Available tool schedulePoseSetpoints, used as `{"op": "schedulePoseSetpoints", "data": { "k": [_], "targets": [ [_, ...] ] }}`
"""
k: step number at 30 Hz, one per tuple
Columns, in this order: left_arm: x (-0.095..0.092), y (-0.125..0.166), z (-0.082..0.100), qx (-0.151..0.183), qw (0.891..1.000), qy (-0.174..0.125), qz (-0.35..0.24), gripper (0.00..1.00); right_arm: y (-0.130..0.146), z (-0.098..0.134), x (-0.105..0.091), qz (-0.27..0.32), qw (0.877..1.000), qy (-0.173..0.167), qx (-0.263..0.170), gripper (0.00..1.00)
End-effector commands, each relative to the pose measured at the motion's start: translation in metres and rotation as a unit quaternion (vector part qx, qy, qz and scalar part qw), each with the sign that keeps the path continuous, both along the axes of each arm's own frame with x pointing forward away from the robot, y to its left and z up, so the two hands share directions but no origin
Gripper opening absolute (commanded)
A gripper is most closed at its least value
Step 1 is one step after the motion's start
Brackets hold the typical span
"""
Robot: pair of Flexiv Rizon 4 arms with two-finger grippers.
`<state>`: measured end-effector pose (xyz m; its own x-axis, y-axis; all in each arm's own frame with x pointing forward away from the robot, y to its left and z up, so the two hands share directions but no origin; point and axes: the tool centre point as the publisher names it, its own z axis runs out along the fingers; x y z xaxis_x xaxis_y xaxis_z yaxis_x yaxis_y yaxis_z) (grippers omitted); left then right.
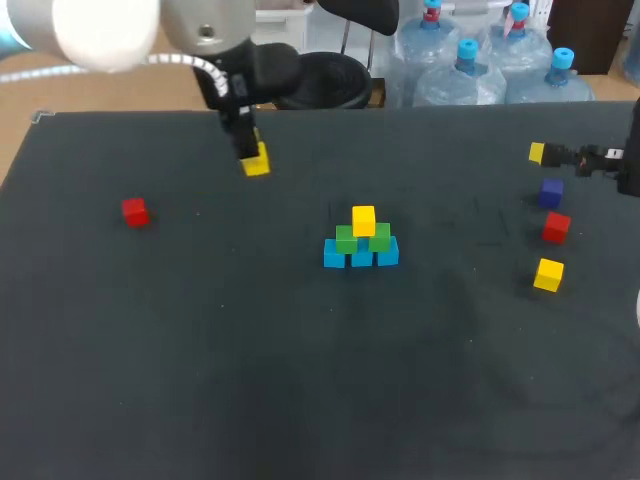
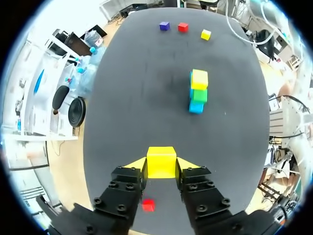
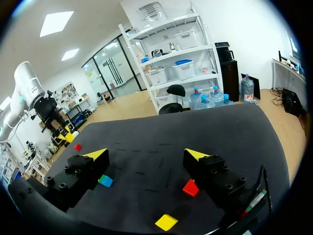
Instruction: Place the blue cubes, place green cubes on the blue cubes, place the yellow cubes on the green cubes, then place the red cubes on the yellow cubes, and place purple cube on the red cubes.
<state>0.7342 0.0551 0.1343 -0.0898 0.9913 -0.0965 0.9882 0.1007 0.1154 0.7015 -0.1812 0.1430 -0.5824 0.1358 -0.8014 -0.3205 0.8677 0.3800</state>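
small yellow cube (image 1: 257, 162): clamped in left end effector (image 2: 161, 164), near surface (image 1: 300, 390) far edge
right end effector (image 3: 146, 156): spread apart

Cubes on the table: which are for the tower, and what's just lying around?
For the job: the stack of blue, green and yellow cubes; held yellow cube; left red cube; purple cube; right red cube; loose yellow cube.
Just there: the table.

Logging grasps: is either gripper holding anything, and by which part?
The left gripper holds a yellow cube by two opposite side faces. The right gripper is open, holding nothing.
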Motion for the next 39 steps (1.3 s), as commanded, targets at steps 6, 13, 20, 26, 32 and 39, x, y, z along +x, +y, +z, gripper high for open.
{"op": "schedulePoseSetpoints", "data": {
  "k": [6,13,20,26,32,39],
  "targets": [
    [0.001,-0.032,-0.007,0.002,1.0,-0.001,-0.015,0.0,-0.001,0.001,0.0,0.001,1.0,0.001,0.001,1.0],
    [-0.004,-0.048,-0.018,0.006,1.0,0.008,-0.007,0.0,-0.001,0.001,0.0,0.001,1.0,0.001,0.001,1.0],
    [-0.011,-0.066,-0.016,-0.004,1.0,0.026,-0.013,0.0,-0.001,0.001,0.0,0.001,1.0,0.001,0.001,1.0],
    [-0.012,-0.073,-0.014,0.005,0.999,0.039,-0.008,0.0,-0.001,0.001,0.0,0.001,1.0,0.001,0.001,1.0],
    [-0.018,-0.079,-0.018,0.0,0.999,0.045,0.003,0.0,-0.001,0.001,0.0,0.001,1.0,0.001,0.001,1.0],
    [-0.023,-0.081,-0.03,0.0,0.999,0.049,0.017,0.0,-0.001,0.001,0.0,0.001,1.0,0.001,0.001,1.0]
  ]
}}
